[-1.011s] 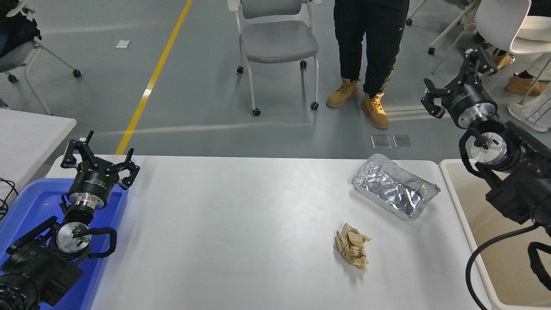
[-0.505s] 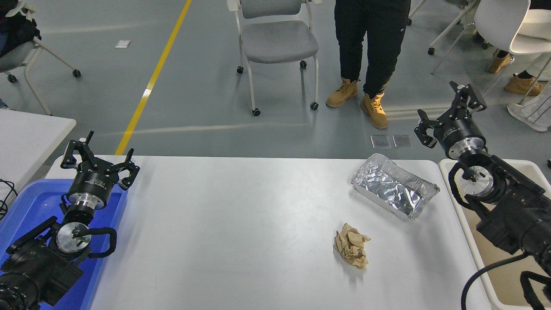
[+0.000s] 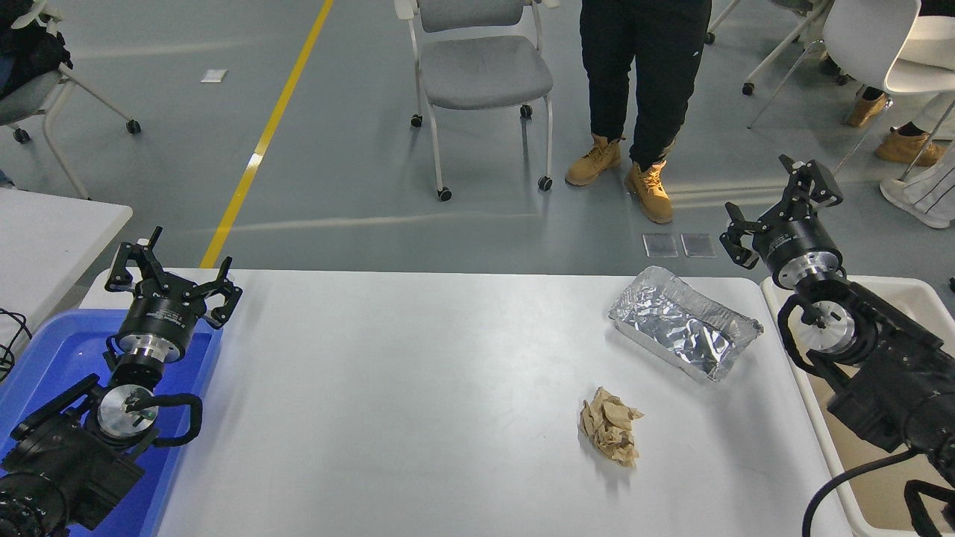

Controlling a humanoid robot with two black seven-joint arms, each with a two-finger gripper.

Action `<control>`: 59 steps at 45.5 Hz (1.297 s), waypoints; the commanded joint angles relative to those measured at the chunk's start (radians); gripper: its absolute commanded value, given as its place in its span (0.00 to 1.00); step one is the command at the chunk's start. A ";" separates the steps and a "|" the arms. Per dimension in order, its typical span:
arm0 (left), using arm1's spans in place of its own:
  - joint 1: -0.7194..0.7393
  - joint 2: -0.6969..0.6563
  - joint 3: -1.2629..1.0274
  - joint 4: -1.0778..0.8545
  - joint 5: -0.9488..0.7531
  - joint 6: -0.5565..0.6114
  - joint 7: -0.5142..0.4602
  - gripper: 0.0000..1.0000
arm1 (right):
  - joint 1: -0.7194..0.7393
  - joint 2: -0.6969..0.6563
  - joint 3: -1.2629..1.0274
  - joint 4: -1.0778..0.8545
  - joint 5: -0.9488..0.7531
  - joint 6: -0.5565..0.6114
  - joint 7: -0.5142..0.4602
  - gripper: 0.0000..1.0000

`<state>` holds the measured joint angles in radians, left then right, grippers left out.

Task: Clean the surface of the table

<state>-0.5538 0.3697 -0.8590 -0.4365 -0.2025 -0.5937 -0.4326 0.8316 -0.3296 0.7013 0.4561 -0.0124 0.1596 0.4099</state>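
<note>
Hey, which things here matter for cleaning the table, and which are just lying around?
For the job:
table surface
crumpled brown paper
foil tray
beige bin
blue bin
right gripper
left gripper

Just around:
grey chair
person's boots
small white table

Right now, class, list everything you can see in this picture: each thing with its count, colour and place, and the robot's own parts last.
table surface: one, glossy white, fills the middle
foil tray: one, silver, empty, far right of the table
crumpled paper: one, tan, nearer than the tray
blue bin: one, at the table's left end
beige bin: one, white rim, off the table's right end
smaller table: one, white, left edge
grey chair: one, on castors, beyond the table
person: one, black trousers, tan boots, standing far side
white chairs: top right, count unclear
left gripper: black, open, over the blue bin
right gripper: black, open, raised past the far right corner
</note>
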 commanded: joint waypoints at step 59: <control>0.000 0.000 0.000 -0.001 0.000 0.000 0.000 1.00 | 0.374 -0.181 -1.138 -0.001 -0.630 0.092 -0.007 0.98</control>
<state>-0.5538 0.3697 -0.8591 -0.4365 -0.2025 -0.5937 -0.4326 1.1861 -0.5084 -0.3369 0.4382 -0.4770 0.1742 0.4038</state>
